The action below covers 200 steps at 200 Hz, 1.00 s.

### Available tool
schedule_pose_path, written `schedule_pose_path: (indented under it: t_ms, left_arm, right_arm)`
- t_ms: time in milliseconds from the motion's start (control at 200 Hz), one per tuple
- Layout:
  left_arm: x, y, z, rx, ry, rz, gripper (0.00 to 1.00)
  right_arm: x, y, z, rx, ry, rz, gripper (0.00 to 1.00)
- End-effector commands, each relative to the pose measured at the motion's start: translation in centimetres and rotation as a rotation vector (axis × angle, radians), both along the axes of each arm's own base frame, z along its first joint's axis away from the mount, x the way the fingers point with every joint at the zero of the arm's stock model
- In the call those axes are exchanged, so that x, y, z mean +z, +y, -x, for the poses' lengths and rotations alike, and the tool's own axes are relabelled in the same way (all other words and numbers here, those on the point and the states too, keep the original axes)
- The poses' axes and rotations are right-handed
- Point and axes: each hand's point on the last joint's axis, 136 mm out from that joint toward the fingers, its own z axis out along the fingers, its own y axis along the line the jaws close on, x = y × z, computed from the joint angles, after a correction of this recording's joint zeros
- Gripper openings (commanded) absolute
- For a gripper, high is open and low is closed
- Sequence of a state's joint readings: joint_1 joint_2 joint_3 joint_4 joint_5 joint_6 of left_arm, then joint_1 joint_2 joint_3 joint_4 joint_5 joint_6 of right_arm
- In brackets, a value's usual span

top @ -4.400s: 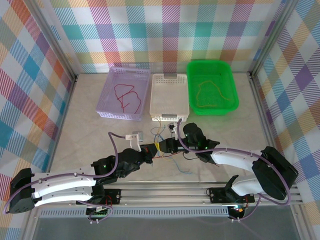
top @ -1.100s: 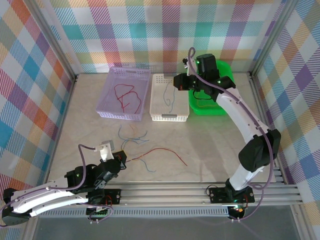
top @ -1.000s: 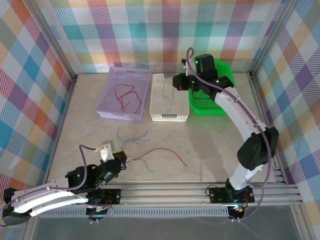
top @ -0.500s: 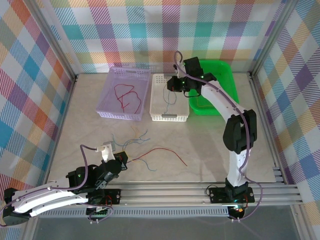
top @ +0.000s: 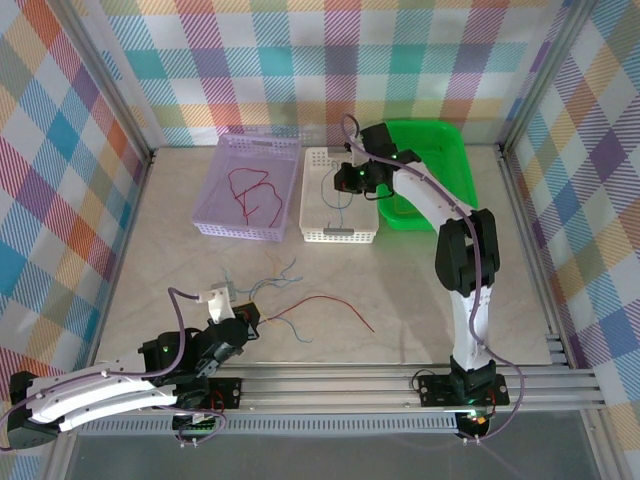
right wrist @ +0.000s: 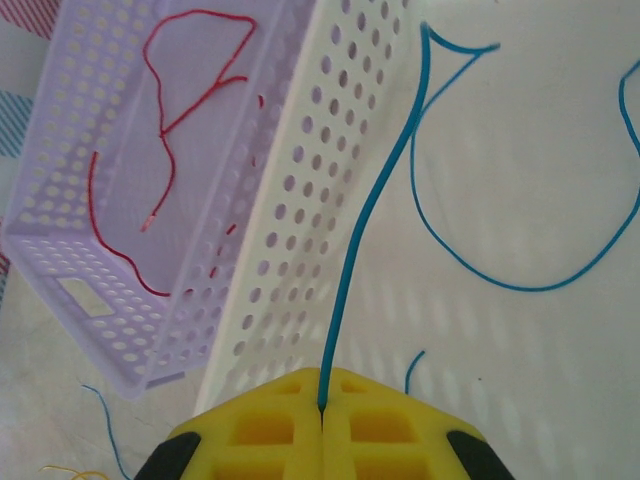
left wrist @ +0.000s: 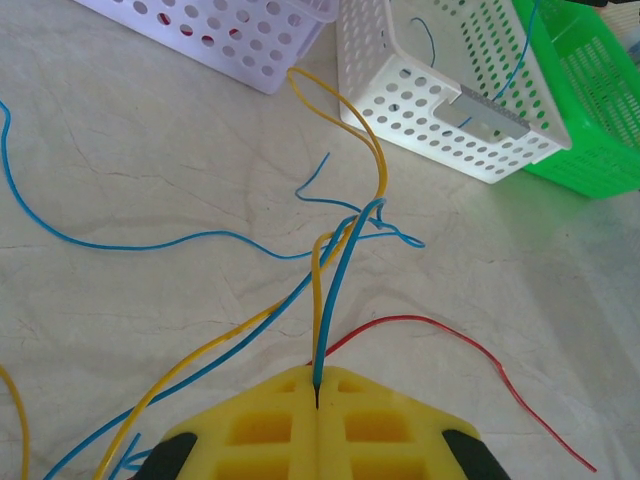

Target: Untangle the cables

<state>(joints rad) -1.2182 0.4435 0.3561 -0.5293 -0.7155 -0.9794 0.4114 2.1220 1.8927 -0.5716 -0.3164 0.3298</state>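
Now left tool [left wrist: 316, 395] clamps thin blue wire [left wrist: 340, 270] crossing thin yellow wire [left wrist: 375, 150], right tool [right wrist: 322, 405] clamps second blue wire [right wrist: 365, 215]; pulling could snag.

The counter [top: 420, 280] looks like a pale, matt, faintly veined sheet with slight wrinkles. All three perforated baskets are moulded plastic: the lilac basket [top: 235, 231] translucent, the white basket [top: 340, 235] opaque satin, the green basket [left wrist: 600, 130] glossier. The cables [left wrist: 338, 280] have smooth, shiny sheaths. The left tool [left wrist: 316, 374] and right tool [right wrist: 322, 377] show matt yellow plastic. The front rails [top: 340, 378] are brushed metal.
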Motion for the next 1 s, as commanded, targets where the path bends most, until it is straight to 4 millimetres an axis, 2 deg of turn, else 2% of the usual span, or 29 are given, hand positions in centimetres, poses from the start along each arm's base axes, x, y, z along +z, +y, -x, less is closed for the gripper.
schedule_pose_path:
  t_ms: [0, 255, 445, 685, 880, 995]
  left_arm:
    - [1.4, -1.0, -0.2, -0.017, -0.022, 0.034, 0.0]
    - [2.1, -2.2, -0.4, -0.035, -0.019, 0.016, 0.0]
    - [2.4, -2.8, -0.6, -0.042, -0.023, 0.011, 0.0]
    - [2.6, -3.4, -0.7, -0.052, -0.018, 0.008, 0.0]
    - [2.8, -3.7, -0.7, -0.06, -0.017, 0.002, 0.0]
    - [3.0, -3.8, -0.8, -0.065, -0.019, -0.004, 0.0]
  right_arm:
    - [-0.4, -0.5, -0.4, -0.005, 0.0, 0.027, 0.0]
    - [-0.9, -1.0, -0.4, -0.016, 0.003, 0.055, 0.0]
    - [-1.1, -1.1, -0.5, -0.023, 0.007, 0.062, 0.04]
    - [-1.5, -1.4, -1.2, -0.043, 0.009, 0.094, 0.02]
    - [-3.5, -1.5, -1.1, -0.043, 0.054, 0.115, 0.09]
    - [-3.6, -1.6, -1.1, -0.049, 0.056, 0.124, 0.16]
